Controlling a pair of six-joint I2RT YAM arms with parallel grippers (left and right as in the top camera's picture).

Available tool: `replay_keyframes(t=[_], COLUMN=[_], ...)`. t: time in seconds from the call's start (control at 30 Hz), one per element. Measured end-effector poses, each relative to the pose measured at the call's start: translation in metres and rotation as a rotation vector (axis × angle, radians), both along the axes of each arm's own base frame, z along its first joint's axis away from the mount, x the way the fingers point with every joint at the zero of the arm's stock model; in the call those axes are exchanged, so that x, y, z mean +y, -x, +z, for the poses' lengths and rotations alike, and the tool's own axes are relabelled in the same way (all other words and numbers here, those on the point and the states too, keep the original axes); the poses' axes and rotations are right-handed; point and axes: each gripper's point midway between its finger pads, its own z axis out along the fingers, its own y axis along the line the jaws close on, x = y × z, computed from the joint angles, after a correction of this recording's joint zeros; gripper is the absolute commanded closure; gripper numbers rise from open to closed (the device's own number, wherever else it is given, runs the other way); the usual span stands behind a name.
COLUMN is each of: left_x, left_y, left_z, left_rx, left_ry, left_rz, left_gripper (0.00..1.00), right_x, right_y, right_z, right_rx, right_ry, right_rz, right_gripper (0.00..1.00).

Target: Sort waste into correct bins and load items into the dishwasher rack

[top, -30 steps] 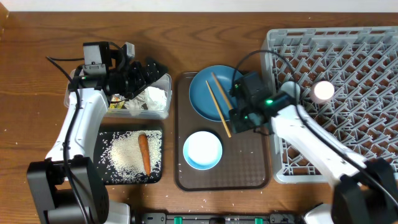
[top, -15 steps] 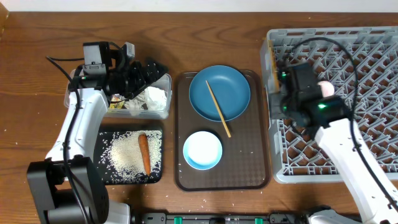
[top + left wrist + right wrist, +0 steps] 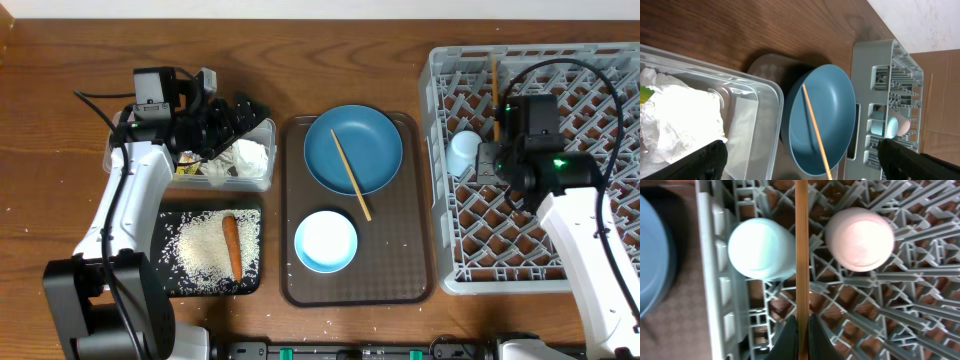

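My right gripper (image 3: 801,326) is shut on a wooden chopstick (image 3: 801,255) and holds it over the grey dishwasher rack (image 3: 590,90), between a light-blue cup (image 3: 761,248) and a pale pink cup (image 3: 859,239) that stand upside down in it. The overhead view shows that chopstick (image 3: 494,90) sticking out past the right gripper (image 3: 497,145). A second chopstick (image 3: 350,175) lies across the dark-blue plate (image 3: 375,140). The white-and-blue bowl (image 3: 326,241) sits below the plate. My left gripper (image 3: 802,147) hangs open and empty over the clear tub (image 3: 755,115), which holds white tissue (image 3: 685,115).
Plate and bowl rest on a brown serving tray (image 3: 400,270). A black tray (image 3: 170,285) at the lower left holds rice grains (image 3: 200,250) and an orange carrot (image 3: 231,246). The clear tub (image 3: 265,180) lies just above it. A few rice grains lie near the table's front edge.
My right arm has swung from the plate to the rack with one chopstick in its grip, which uncovers the plate and the light-blue cup. The left arm has stayed still.
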Motion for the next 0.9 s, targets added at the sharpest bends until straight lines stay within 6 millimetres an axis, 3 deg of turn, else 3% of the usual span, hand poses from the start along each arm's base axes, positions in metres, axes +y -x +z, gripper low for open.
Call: replay_keyframes(t=[0.27, 0.47, 0.57, 0.7, 0.9], left_x=[0.000, 0.000, 0.000, 0.000, 0.000], left_y=[0.000, 0.000, 0.000, 0.000, 0.000], left_z=[0.000, 0.000, 0.000, 0.000, 0.000], left_rx=[0.000, 0.000, 0.000, 0.000, 0.000], left_ry=[0.000, 0.000, 0.000, 0.000, 0.000], left_rz=[0.000, 0.000, 0.000, 0.000, 0.000], left_gripper=[0.02, 0.02, 0.02, 0.02, 0.02], right_x=[-0.009, -0.016, -0.017, -0.019, -0.020], right_y=[-0.001, -0.002, -0.002, -0.002, -0.002], right_z=[-0.009, -0.028, -0.040, -0.052, -0.053], right_rx=[0.033, 0.096, 0.136, 0.175, 0.178], right_ry=[0.033, 0.075, 0.087, 0.102, 0.107], right_rz=[0.001, -0.010, -0.009, -0.006, -0.008], right_gripper=[0.99, 0.99, 0.85, 0.85, 0.84])
